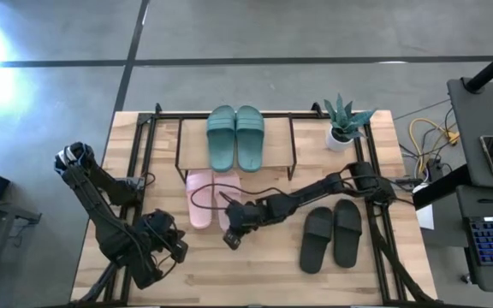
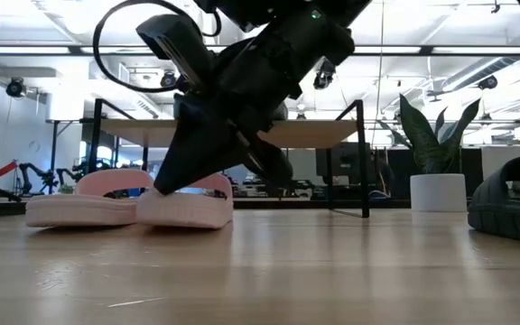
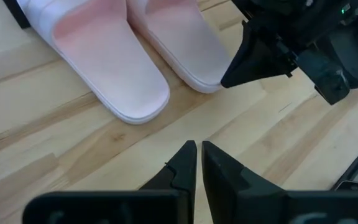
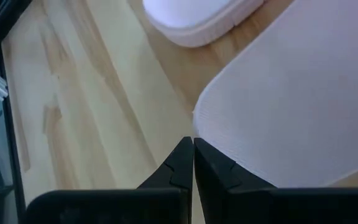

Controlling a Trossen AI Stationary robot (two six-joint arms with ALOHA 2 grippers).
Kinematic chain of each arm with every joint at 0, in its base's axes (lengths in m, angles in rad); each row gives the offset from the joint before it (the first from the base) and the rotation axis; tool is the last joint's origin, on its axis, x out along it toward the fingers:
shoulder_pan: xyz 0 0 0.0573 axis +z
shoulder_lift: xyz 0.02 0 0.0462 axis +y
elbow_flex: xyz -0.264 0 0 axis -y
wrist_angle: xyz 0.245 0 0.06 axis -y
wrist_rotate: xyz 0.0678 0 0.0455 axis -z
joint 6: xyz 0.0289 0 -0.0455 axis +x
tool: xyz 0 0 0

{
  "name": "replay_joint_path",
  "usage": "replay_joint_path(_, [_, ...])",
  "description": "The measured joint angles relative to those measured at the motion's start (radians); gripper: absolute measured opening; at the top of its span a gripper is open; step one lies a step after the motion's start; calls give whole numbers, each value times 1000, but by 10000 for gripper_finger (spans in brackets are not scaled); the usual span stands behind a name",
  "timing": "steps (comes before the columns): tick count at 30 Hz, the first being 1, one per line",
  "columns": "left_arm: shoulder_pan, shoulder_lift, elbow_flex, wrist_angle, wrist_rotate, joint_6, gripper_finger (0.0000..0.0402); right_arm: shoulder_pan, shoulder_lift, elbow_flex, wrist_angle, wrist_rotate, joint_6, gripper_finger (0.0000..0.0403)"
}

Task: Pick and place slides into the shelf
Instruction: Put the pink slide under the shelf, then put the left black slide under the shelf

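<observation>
The light pink slides (image 1: 210, 198) lie side by side on the table in front of the shelf (image 1: 294, 141), soles down. The dark green slides (image 1: 235, 137) rest on the shelf's top board. The black slides (image 1: 332, 235) lie on the table to the right. My right gripper (image 4: 192, 146), shut, reaches in from the right and slants down at the near end of the right-hand pink slide (image 4: 291, 106). My left gripper (image 3: 198, 149) hangs shut above the table near the front left, short of the pink slides (image 3: 114, 68), holding nothing. My right gripper meets the right-hand pink slide at the rim of its near end (image 4: 199, 121) with the tips of its shut fingers (image 3: 227, 79). The fingers slant down from the right. The slide lies flat on the table (image 2: 186, 209). Nothing is between the fingers.
A potted plant in a white pot (image 1: 342, 128) stands at the back right beside the shelf. Black rails (image 1: 139, 162) run along the table's left and right sides. Bare wood (image 1: 255, 274) lies along the near edge between the arms.
</observation>
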Motion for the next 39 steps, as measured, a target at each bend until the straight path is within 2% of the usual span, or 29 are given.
replay_joint_path(12, [1, 0, -14, 6, 1, -1, 10, -7, -10, 10, -2, -1, -71, 8])
replay_joint_path(18, [1, 1, -28, 94, -32, 52, 10, 29, -114, 10, -26, -10, -171, 8])
replay_joint_path(22, [4, 1, -36, 252, -37, 228, 10, 64, -222, 11, -241, -2, -172, 8])
replay_joint_path(25, [24, 2, -55, 388, -36, 336, 10, 89, -282, 10, -468, -3, -92, 8])
replay_joint_path(30, [82, 13, -79, 467, -21, 455, 10, 162, -332, 9, -784, 5, -8, 8])
replay_joint_path(32, [99, 13, -90, 495, 0, 510, 10, 207, -339, 8, -854, 33, 13, 8])
replay_joint_path(36, [110, 13, -98, 539, -24, 600, 12, 308, -356, 8, -932, 75, 118, 11])
replay_joint_path(39, [114, 13, -98, 540, -46, 630, 28, 392, -361, 8, -1015, 80, 245, 30])
